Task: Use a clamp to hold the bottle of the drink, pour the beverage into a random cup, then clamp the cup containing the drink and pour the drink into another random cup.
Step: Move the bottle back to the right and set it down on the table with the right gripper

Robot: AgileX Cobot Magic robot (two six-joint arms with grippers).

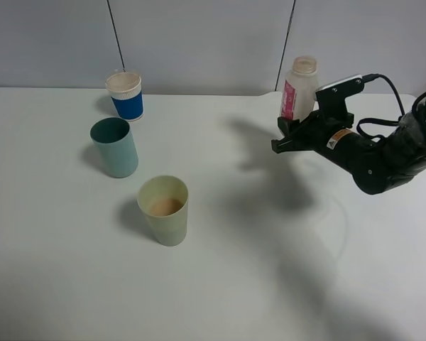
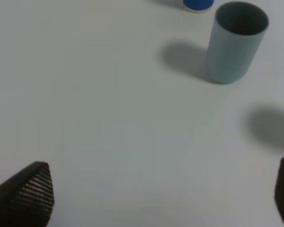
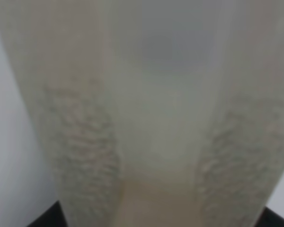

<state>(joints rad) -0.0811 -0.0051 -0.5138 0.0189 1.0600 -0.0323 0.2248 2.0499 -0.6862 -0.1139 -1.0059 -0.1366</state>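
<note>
Right clamp [image 1: 290,136] pinched tight on the upright bottle of the drink [image 1: 299,87] at the far right of the table [image 1: 270,284], left clamp [image 2: 156,201] spread wide near the teal tumbler [image 2: 236,45], beverage [image 1: 165,207] sitting in the yellow-green cup [image 1: 167,229]

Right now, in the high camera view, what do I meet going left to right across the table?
Teal tumbler → pale yellow-green tumbler → pink-labelled drink bottle.
</note>
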